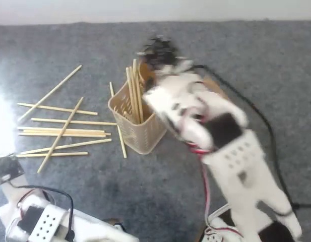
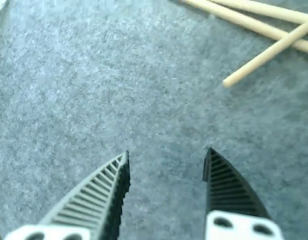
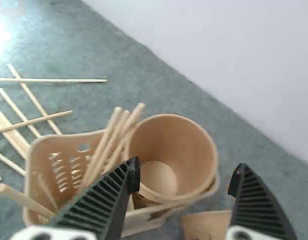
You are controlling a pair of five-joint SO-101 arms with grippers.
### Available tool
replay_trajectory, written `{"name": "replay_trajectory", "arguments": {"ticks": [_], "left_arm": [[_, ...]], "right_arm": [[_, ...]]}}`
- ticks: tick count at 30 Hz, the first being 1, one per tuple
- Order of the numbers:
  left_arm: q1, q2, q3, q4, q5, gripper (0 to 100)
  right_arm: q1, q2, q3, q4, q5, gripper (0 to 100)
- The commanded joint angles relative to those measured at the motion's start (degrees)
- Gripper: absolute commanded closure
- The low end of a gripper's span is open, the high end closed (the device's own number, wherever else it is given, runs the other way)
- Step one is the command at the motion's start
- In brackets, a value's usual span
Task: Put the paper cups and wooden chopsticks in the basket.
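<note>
The beige plastic basket stands near the middle of the grey felt-like surface. Several wooden chopsticks stand in it almost upright, ends up, leaning on its wall. Beside them, inside, sits a brown paper cup, its open mouth facing the right hand. This hand hangs just above the basket with its fingers apart and nothing between them. A second paper cup shows just beside the basket's wall; I cannot tell if it stands or lies. The loose chopsticks lie flat on the left of the basket, most with the long axis across the high view and two crossing them diagonally. The left hand, fingers apart and holding nothing, hangs over bare surface near some of these sticks.
</note>
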State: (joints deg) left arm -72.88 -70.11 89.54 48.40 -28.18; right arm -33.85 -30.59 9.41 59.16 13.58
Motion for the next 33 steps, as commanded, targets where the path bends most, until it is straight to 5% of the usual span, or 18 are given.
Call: {"name": "replay_trajectory", "arguments": {"ticks": [1,7,12,19,33], "left_arm": [[9.3,-0.8,-6.4,0.4,1.8,77],[24.2,-0.4,-21.3,5.8,15.0,77],[39.3,-0.2,-34.4,15.6,24.5,77],[56.8,2.5,-43.2,18.2,34.2,77],[60.2,59.2,-82.2,22.6,37.1,77]], "right_arm": [[11.0,-8.0,0.7,6.2,2.4,70.7],[23.5,-11.5,17.1,6.1,2.7,70.7],[33.1,-12.3,34.1,-3.6,2.6,70.7],[37.0,-12.3,48.4,-14.1,2.3,70.7],[36.7,-12.2,60.4,-30.1,2.2,70.7]]}}
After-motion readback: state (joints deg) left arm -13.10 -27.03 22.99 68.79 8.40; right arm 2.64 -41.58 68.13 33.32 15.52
